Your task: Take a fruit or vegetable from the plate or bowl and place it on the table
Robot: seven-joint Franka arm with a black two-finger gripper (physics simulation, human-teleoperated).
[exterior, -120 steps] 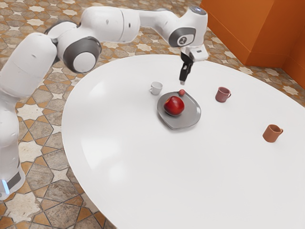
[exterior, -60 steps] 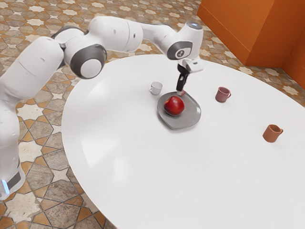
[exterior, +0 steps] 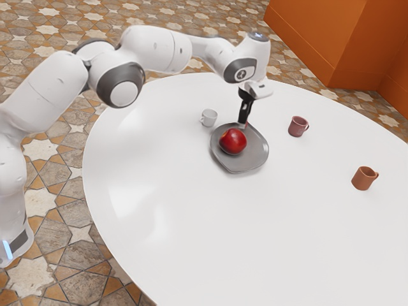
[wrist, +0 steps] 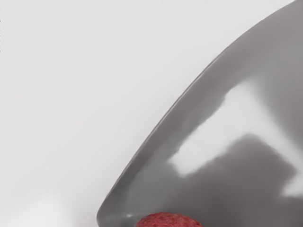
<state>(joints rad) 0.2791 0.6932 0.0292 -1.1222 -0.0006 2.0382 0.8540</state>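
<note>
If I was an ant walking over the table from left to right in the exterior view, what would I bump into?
White cup → big red fruit → dark red mug → orange-brown mug. I left out the grey plate because it's under the fruit.

Right under the gripper, the grey plate gleams, smooth and glossy, and the small red fruit there looks rough and grainy; near the gripper, the big red fruit shines; all around below, the white table is smooth and glossy, with stone-like floor tiles well beyond
</note>
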